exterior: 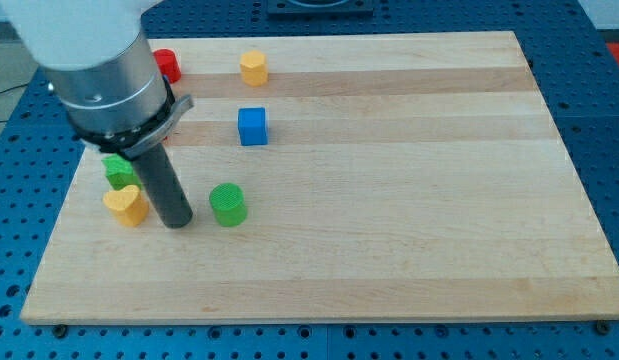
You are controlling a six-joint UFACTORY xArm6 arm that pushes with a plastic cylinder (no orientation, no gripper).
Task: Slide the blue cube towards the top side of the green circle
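The small, matte blue plastic cube [253,126] is sitting upright on the pale wooden tabletop [409,200], well above the ribbed green plastic circle [228,204] toward the view's top, while my tip [177,222] is resting just left of that circle, beside the yellow heart-shaped block [126,205].

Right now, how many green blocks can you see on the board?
2. The green circle sits just to the view's right of my tip. Another green block lies at the view's left, partly hidden by the arm; more could be hidden behind it.
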